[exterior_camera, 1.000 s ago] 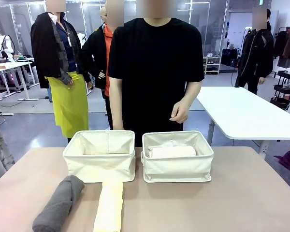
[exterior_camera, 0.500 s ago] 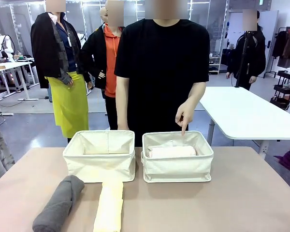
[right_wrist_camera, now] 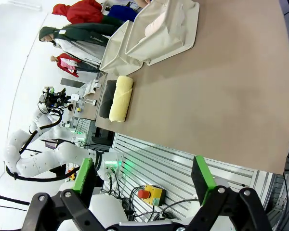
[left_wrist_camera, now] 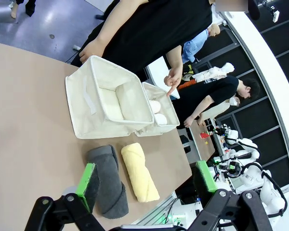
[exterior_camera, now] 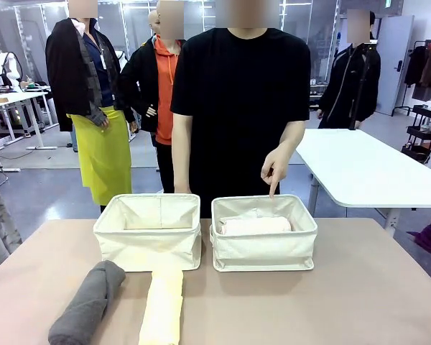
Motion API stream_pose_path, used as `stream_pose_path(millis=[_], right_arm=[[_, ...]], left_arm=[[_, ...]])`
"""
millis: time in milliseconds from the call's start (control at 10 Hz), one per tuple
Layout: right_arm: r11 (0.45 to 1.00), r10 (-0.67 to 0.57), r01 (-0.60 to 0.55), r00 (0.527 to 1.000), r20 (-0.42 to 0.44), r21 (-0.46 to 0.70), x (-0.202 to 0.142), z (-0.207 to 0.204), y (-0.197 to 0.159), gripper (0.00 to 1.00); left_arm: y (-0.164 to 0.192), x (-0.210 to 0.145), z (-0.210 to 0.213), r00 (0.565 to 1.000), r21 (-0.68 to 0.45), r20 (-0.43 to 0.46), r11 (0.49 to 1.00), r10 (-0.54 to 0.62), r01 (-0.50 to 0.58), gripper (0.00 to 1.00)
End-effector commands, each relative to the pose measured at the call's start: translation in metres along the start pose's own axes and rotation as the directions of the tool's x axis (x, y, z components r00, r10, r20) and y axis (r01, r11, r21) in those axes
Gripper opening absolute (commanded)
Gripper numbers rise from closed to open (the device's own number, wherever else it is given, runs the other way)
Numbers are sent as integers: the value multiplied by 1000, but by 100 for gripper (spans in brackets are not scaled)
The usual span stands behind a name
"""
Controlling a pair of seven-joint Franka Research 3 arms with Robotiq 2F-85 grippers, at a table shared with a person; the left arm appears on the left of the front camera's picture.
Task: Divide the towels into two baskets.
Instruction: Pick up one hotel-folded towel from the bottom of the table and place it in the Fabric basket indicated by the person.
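Left gripper (left_wrist_camera: 147, 181) and right gripper (right_wrist_camera: 143, 177) are both wide open, nothing held. Grey towel (left_wrist_camera: 108, 187) sits just ahead of the left gripper, yellow towel (left_wrist_camera: 140, 173) beside it, empty basket (exterior_camera: 147, 249) beyond. Trouble comes if either lands in the other basket (exterior_camera: 264, 251), where the hand (exterior_camera: 274, 169) points and towels (exterior_camera: 255, 226) already sit, leaving the split uneven.

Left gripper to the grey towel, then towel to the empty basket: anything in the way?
Nothing visible. The open left gripper hangs above the grey towel with nothing between them. Bare table runs from the towel to the left basket; its near wall must be cleared. The person's hand points into the right basket.
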State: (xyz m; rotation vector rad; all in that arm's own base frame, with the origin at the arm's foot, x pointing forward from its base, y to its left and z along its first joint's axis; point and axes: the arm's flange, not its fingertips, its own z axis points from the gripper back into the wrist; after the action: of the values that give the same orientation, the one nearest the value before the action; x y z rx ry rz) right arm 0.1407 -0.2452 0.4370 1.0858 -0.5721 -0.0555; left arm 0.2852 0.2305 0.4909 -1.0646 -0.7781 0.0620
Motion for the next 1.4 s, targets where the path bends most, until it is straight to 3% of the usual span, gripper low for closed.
stream_pose_path(millis=[0, 600, 900, 1100, 1300], right_arm=[[1000, 17, -17, 1000, 12, -4, -4, 1, 1, 100], [1000, 17, -17, 1000, 12, -4, -4, 1, 1, 100], [1000, 17, -17, 1000, 12, -4, -4, 1, 1, 100], [1000, 17, -17, 1000, 12, -4, -4, 1, 1, 100], [1000, 17, -17, 1000, 12, -4, -4, 1, 1, 100]], left_arm=[[-1, 1, 2, 1000, -23, 16, 1000, -11, 11, 100], [0, 0, 0, 1000, 0, 0, 1000, 0, 0, 100], [-46, -5, -72, 990, 132, -142, 991, 16, 3, 100], [-62, -15, -114, 973, 196, -224, 980, 56, -12, 100], [-74, -29, -148, 957, 275, -286, 961, 39, 43, 100]])
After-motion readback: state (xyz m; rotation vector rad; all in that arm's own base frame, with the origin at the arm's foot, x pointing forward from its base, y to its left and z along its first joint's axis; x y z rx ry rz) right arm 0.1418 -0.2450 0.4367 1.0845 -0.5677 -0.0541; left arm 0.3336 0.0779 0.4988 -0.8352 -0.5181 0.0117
